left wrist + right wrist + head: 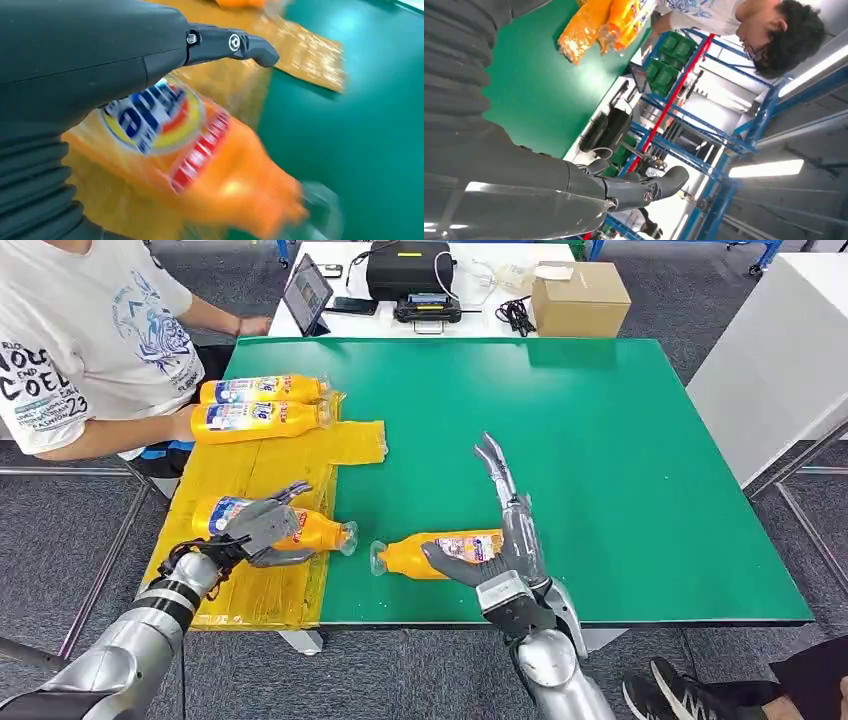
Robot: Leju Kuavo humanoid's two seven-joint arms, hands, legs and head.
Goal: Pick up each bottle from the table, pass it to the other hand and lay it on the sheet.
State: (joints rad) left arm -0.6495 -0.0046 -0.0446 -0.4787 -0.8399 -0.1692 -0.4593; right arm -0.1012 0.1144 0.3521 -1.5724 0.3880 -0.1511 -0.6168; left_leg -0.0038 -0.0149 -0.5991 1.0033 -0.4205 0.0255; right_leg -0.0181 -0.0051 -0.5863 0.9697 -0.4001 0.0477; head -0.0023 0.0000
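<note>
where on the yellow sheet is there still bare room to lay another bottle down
Bare sheet lies in the middle band, between the two far bottles and the bottle under the left robot hand. A thin strip at the near edge is also free. The far end is crowded; a person's arm rests beside it.

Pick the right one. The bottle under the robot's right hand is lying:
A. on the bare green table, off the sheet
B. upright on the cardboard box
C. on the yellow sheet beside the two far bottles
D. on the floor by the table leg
A: in the head view the bottle at the right hand lies on its side on the green table, apart from the yellow sheet.
</note>
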